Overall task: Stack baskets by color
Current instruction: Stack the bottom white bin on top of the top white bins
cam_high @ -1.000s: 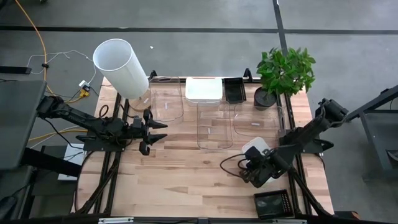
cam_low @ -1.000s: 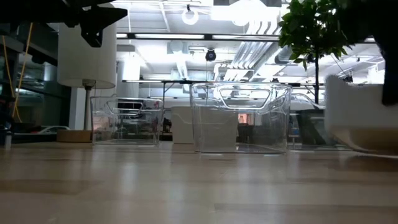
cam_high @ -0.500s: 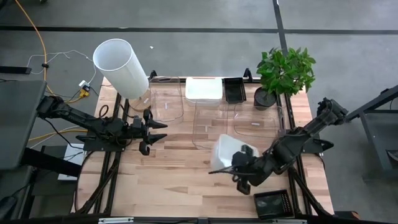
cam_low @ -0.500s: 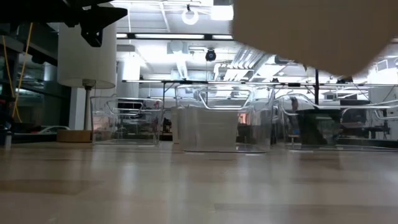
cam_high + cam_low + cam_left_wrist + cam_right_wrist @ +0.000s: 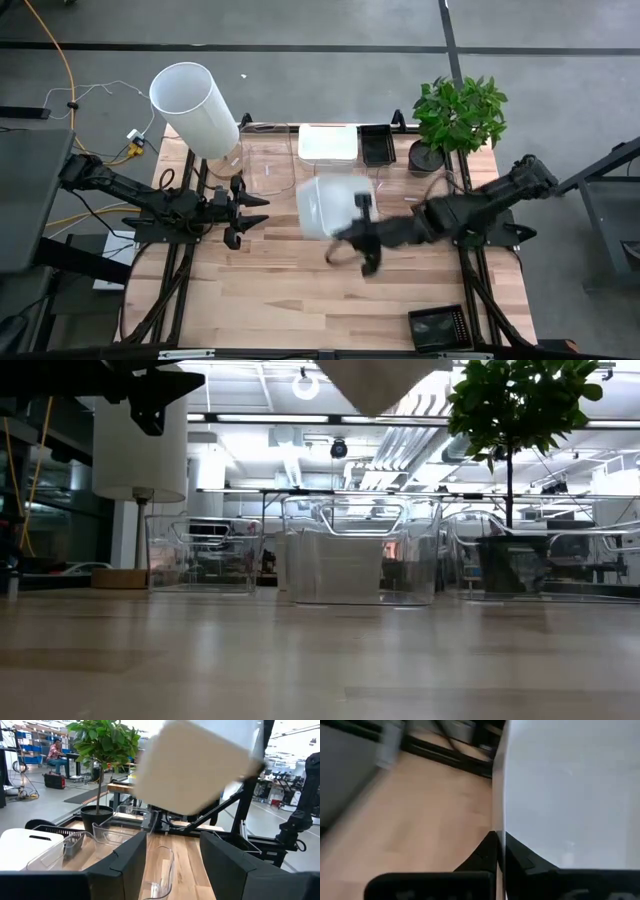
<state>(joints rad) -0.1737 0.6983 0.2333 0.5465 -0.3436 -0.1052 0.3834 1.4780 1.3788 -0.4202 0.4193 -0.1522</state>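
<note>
A white basket [image 5: 333, 205] hangs blurred above the table's middle, with my right gripper [image 5: 358, 214] shut on it. Its underside [image 5: 195, 765] faces my left arm, and in the low view it shows at the top [image 5: 375, 380]. Another white basket [image 5: 328, 145] and a black basket [image 5: 377, 146] stand at the far edge. Clear baskets [image 5: 268, 162] [image 5: 415, 195] [image 5: 360, 552] stand on the table behind the lifted one. A second black basket [image 5: 440, 328] sits at the near right corner. My left gripper [image 5: 242, 205] waits open at the left. My right gripper pinches the white basket's wall by its edge [image 5: 500, 820], one finger [image 5: 482, 855] on each side of it. The fingers come from the table's right side, slanting a little downward. The basket is lifted clear of the table and tipped, its bottom toward the left arm.
A big white cylinder [image 5: 195, 105] stands at the far left corner and a potted plant [image 5: 458, 115] at the far right. Bare wood [image 5: 290, 290] spreads over the near half of the table.
My right gripper has risen and swung from the near right toward the table's middle and far side, rolling as it went. The white basket it holds went from just above the table to high in the air and has tipped over sideways.
</note>
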